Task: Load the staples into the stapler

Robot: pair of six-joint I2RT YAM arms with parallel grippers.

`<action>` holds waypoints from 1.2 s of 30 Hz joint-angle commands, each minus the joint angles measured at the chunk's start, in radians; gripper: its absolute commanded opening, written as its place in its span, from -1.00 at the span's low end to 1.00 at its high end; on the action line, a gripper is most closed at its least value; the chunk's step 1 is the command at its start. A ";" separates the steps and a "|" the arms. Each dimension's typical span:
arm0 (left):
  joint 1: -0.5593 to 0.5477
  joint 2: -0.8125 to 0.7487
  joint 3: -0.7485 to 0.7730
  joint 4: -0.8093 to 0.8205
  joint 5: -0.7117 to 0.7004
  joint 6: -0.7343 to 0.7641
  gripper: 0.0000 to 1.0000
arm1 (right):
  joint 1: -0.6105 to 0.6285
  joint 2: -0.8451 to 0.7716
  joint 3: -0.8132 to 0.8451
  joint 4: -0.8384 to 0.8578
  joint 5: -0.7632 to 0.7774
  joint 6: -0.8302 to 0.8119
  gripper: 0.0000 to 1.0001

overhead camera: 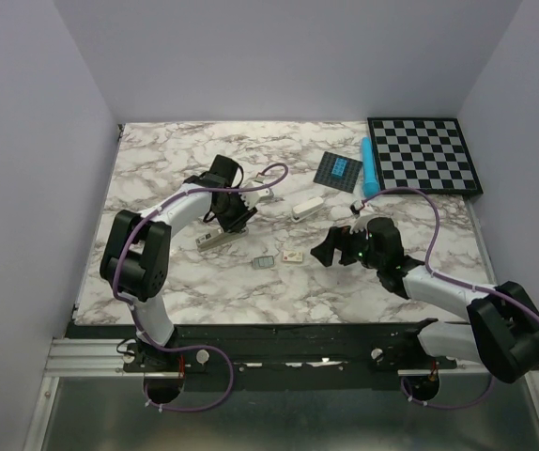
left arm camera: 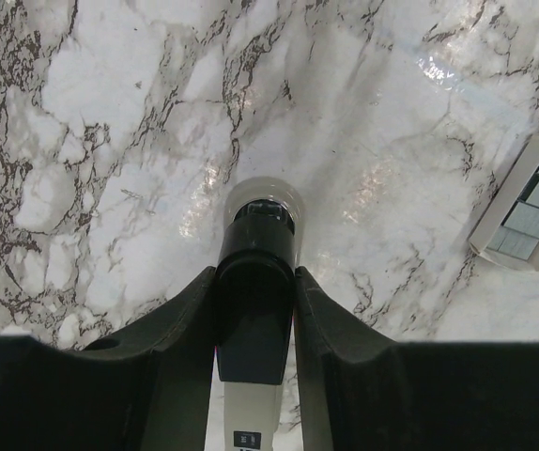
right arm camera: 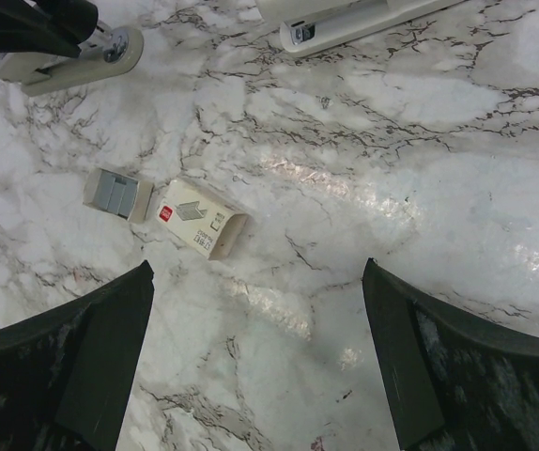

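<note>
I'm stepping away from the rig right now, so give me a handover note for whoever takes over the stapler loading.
Left gripper: jaws clamped on the stapler, which lies on the marble table.
Right gripper: jaws open, empty, above the table near the white box.
Staples: grey strips in a small tray beside the box, apart from the stapler.
Done: stapler gripped.
Left: pick up a strip, load it, close up.

High overhead, close downward wrists, sharing staples [left arm camera: 530, 209]
</note>
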 commanded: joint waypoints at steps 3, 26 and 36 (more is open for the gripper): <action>-0.001 0.012 -0.003 0.041 0.006 -0.041 -0.22 | -0.008 0.013 -0.004 0.048 -0.024 -0.017 1.00; -0.008 -0.060 -0.022 0.039 0.000 -0.035 -0.96 | -0.008 0.019 -0.015 0.091 -0.072 -0.004 0.99; -0.051 -0.358 -0.101 0.108 -0.029 -0.213 -1.00 | -0.008 -0.060 0.031 0.059 -0.122 0.076 1.00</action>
